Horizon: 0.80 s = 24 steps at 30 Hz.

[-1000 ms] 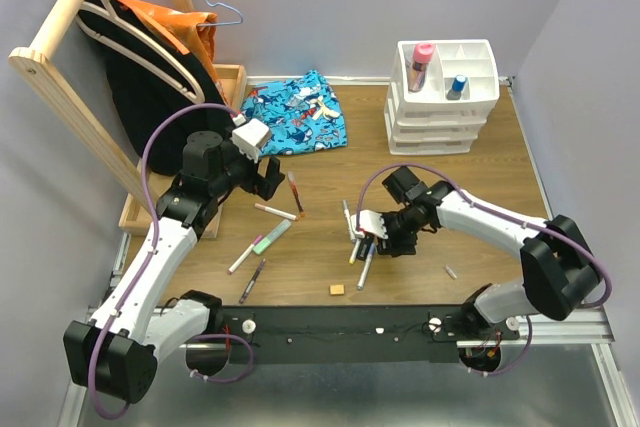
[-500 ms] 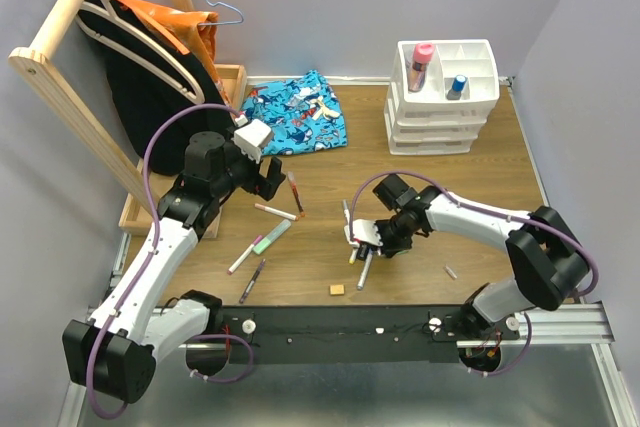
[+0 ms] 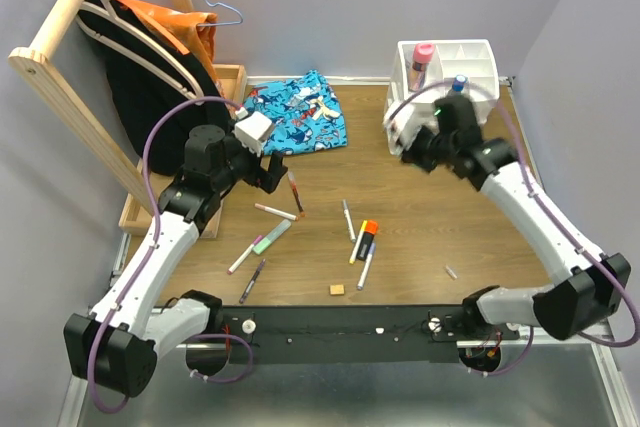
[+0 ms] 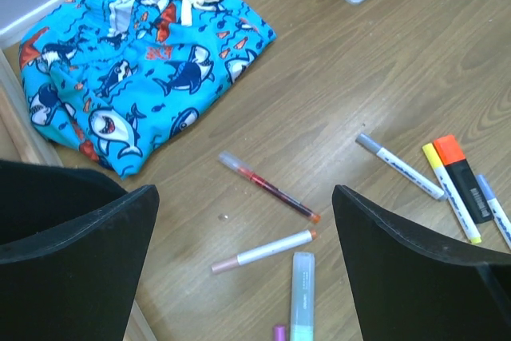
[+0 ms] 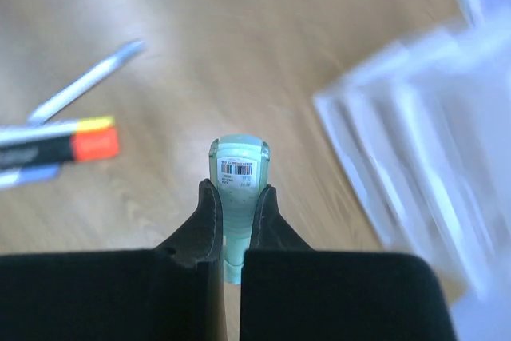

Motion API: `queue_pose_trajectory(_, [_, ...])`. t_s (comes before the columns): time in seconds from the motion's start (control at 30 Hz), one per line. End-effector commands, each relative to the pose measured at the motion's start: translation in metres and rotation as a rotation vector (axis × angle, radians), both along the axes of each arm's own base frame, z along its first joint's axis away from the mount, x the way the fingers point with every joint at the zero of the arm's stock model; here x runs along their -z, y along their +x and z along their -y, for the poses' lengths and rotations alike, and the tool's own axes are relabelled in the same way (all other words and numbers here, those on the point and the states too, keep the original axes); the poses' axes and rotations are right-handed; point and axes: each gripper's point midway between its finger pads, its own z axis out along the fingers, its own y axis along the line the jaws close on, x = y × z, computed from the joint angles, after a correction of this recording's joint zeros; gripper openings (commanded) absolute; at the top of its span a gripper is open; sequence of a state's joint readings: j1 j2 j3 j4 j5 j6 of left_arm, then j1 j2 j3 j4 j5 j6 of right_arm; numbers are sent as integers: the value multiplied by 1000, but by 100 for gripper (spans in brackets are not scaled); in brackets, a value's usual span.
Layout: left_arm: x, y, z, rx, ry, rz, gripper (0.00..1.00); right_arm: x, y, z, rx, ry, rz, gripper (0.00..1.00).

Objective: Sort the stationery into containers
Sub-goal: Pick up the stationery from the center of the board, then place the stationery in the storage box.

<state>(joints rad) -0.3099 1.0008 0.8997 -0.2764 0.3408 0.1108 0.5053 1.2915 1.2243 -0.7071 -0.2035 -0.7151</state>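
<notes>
My right gripper [image 5: 237, 197] is shut on a mint-green marker [image 5: 239, 172], whose barcoded end sticks out past the fingertips. In the top view the right gripper [image 3: 414, 151] hangs in the air at the front-left corner of the white organiser [image 3: 443, 119]. The organiser's top compartments hold a pink tube [image 3: 422, 64] and a blue-capped item [image 3: 458, 84]. My left gripper [image 4: 243, 277] is open above a red pen [image 4: 267, 187], a white pen [image 4: 262, 251] and a green highlighter [image 4: 302, 297]. Mid-table lie an orange-black highlighter [image 3: 367, 236], more pens and a tan eraser [image 3: 338, 290].
A blue patterned cloth [image 3: 295, 113] lies at the back centre. A wooden rack [image 3: 60, 77] with hangers and dark clothes leans at the left, with a wooden tray [image 3: 232, 77] behind it. A small pale bit [image 3: 451, 272] lies at the front right.
My right gripper closed on the mint-green marker in the pen cluster at mid-table, lifted it and swung back-right to the organiser. The left arm has barely moved.
</notes>
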Motion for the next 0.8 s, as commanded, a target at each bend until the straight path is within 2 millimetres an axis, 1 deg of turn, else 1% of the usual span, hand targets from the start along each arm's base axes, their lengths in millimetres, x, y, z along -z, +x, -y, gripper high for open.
queue_pose_trajectory(0.0, [-29,13,13,44,-40,60,99,-59,81,55,460,321,53,1])
queue_pose_trajectory(0.03, [-33,15,15,48,-42,65,99,-68,90,62,497,351,70,0])
queue_pose_trajectory(0.1, [-32,18,18,58,-42,59,99,-92,109,69,543,424,130,1])
queue_pose_trajectory(0.17, [-36,20,19,59,-46,66,99,-109,121,79,577,448,184,1])
queue_pose_trajectory(0.2, [-35,21,20,57,-46,65,99,-116,127,82,588,461,209,0])
queue_pose_trajectory(0.3, [-36,21,20,55,-48,69,99,-127,142,98,639,485,245,1])
queue_pose_trajectory(0.33, [-34,21,21,55,-51,64,99,-128,146,108,665,487,254,1])
queue_pose_trajectory(0.4, [-34,19,22,53,-60,59,99,-134,156,120,706,493,283,1])
queue_pose_trajectory(0.43, [-33,18,22,52,-64,54,99,-135,159,132,734,491,299,1])
queue_pose_trajectory(0.5, [-32,17,22,48,-69,50,99,-140,167,145,772,495,328,1])
queue_pose_trajectory(0.53, [-30,17,23,48,-71,44,99,-139,172,157,802,495,336,0])
queue_pose_trajectory(0.63, [-29,18,23,46,-70,41,99,-141,181,178,852,495,355,1])
queue_pose_trajectory(0.67, [-29,19,22,42,-68,44,99,-137,185,187,872,488,350,1])
queue_pose_trajectory(0.77, [-29,21,22,38,-67,46,99,-131,192,199,899,480,350,1])
